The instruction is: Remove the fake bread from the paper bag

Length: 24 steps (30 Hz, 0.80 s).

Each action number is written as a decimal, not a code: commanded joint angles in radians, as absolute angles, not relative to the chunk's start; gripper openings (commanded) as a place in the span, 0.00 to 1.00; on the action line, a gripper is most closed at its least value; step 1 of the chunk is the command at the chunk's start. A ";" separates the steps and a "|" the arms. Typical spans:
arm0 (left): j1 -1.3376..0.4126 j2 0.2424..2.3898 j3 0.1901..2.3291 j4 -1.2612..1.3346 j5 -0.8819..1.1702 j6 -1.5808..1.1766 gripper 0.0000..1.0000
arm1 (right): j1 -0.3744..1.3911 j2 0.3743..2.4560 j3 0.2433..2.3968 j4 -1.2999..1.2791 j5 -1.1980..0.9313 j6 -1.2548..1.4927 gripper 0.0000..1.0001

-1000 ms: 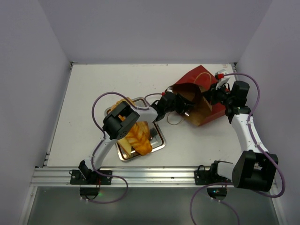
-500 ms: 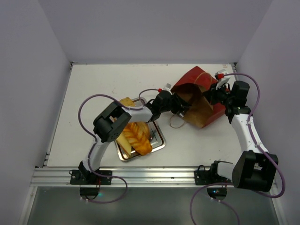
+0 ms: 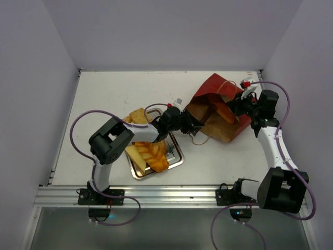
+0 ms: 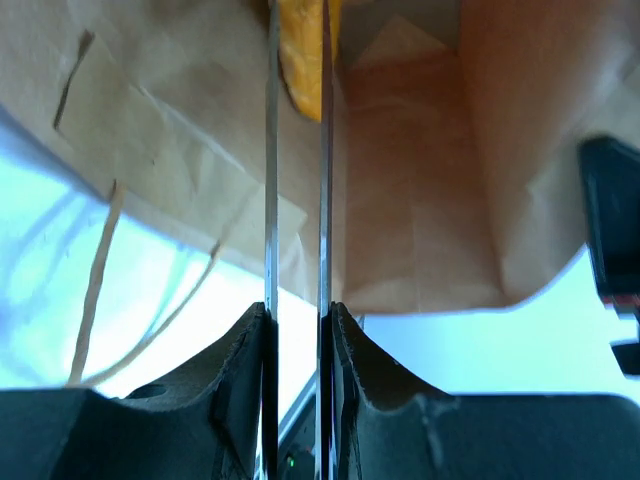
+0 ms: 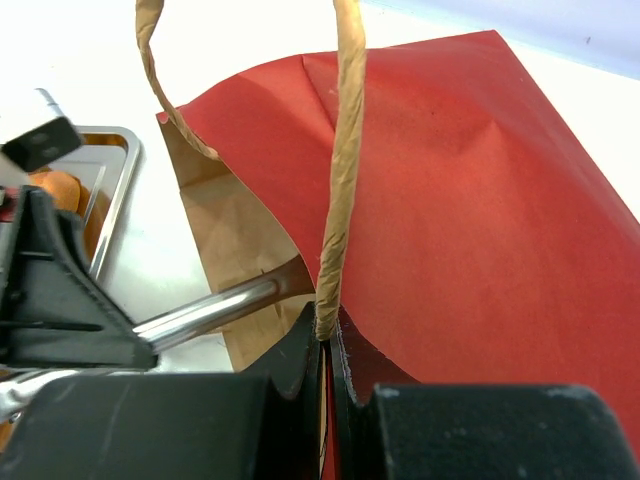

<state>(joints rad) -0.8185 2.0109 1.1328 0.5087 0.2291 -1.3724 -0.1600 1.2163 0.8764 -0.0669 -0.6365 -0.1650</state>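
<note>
The paper bag (image 3: 217,87) lies on its side at the back right, dark red outside and brown inside (image 4: 420,180), with its mouth facing left. One orange piece of fake bread (image 3: 225,112) shows inside it. My left gripper (image 3: 200,119) reaches into the mouth. The two long thin metal arms of the tongs it holds stand close together on either side of the orange piece's end (image 4: 300,70). My right gripper (image 3: 240,101) is at the upper rim of the bag's mouth, shut (image 5: 328,335) on a tan string handle (image 5: 340,180) over the red paper (image 5: 480,200).
A silver tray (image 3: 179,156) sits left of the bag, with several golden bread pieces (image 3: 151,153) in it; its rim shows in the right wrist view (image 5: 115,200). The bag's other string handle (image 3: 195,136) lies loose on the table by the mouth. Walls close in the table.
My left gripper has drawn back to the left, toward the tray, and its elbow has swung left. The bag's mouth has opened wider and the orange piece inside now shows.
</note>
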 commanded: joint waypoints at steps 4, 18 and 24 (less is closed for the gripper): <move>-0.813 1.841 1.031 0.615 0.255 -1.338 0.00 | -0.172 1.197 0.881 -0.048 -0.615 -0.167 0.00; -0.815 1.683 0.835 0.756 0.262 -1.445 0.00 | -0.172 1.192 0.879 -0.044 -0.612 -0.164 0.00; -0.815 1.641 0.795 0.785 0.291 -1.471 0.00 | -0.173 1.189 0.879 -0.044 -0.612 -0.163 0.00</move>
<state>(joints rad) -0.8185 1.7164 0.8089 0.6441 0.2619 -1.4479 -0.1658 1.2156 0.8764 -0.0666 -0.6186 -0.1646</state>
